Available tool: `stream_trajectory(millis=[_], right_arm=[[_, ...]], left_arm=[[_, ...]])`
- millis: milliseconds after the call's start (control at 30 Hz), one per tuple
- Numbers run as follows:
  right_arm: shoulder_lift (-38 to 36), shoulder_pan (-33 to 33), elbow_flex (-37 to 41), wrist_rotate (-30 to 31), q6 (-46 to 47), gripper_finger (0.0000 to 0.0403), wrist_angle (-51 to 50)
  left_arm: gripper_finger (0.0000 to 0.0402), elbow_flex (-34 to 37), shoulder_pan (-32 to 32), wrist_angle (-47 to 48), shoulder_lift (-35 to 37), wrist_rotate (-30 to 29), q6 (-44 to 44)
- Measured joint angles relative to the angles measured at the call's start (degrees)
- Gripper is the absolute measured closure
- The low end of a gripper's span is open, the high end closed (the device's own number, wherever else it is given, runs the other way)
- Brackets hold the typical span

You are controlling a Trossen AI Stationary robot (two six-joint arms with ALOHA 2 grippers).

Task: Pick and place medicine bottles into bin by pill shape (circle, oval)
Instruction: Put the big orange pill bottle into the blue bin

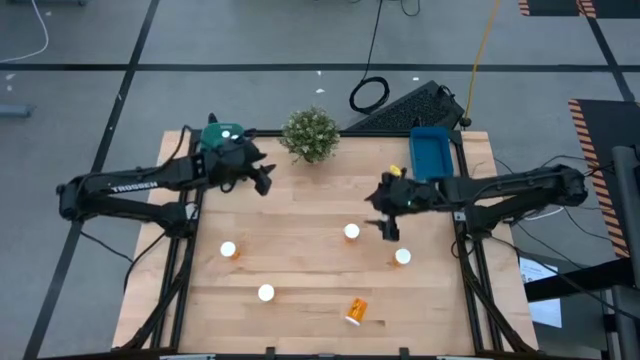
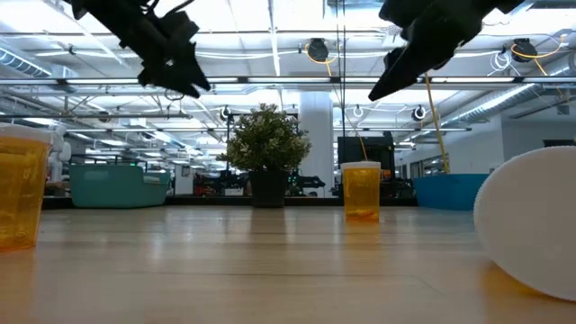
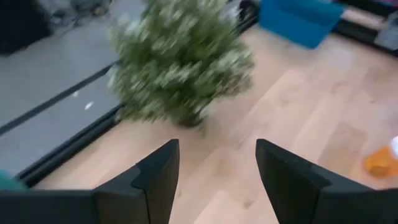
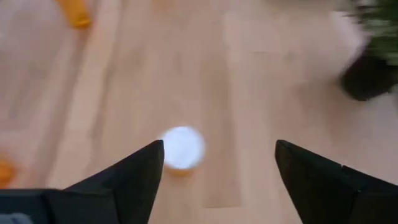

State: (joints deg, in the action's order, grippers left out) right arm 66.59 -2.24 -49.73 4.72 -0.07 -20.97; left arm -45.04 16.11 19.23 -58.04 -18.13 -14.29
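Several orange medicine bottles with white caps are on the wooden table. Upright on their bases are one (image 1: 351, 232) near the middle, one (image 1: 402, 257) to its right, one (image 1: 229, 250) on the left and one (image 1: 265, 293) near the front. Another bottle (image 1: 356, 311) lies on its side at the front. My right gripper (image 1: 390, 228) hovers open just right of the middle bottle (image 4: 181, 148), touching nothing. My left gripper (image 1: 265, 180) is open in the air near the table's far left, beside the plant (image 3: 180, 59).
A teal bin (image 1: 222, 133) stands at the far left edge and a blue bin (image 1: 432, 152) at the far right. A potted plant (image 1: 310, 133) sits between them. In the low view a bottle (image 2: 362, 191) stands mid-table and a white cap (image 2: 531, 220) looms close.
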Motion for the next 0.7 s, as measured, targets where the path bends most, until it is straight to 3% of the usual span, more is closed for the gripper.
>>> stream_trajectory(millis=[233, 400, 700], right_arm=[[2.3, -4.6, 0.0, 3.7, 9.5, 0.0083, 0.2], [7.5, -5.3, -0.6, 4.0, 11.0, 0.0083, 0.8], [20.1, -4.9, -11.1, 4.0, 11.6, 0.0072, -4.1]], left_arm=[[0.0185, 0.0, -2.8, -3.6, -0.1, 0.1, 3.3], [0.0186, 0.0, -4.4, -2.8, -0.1, 0.3, 3.6], [0.0186, 0.0, -4.6, -2.8, -0.1, 0.2, 4.5]])
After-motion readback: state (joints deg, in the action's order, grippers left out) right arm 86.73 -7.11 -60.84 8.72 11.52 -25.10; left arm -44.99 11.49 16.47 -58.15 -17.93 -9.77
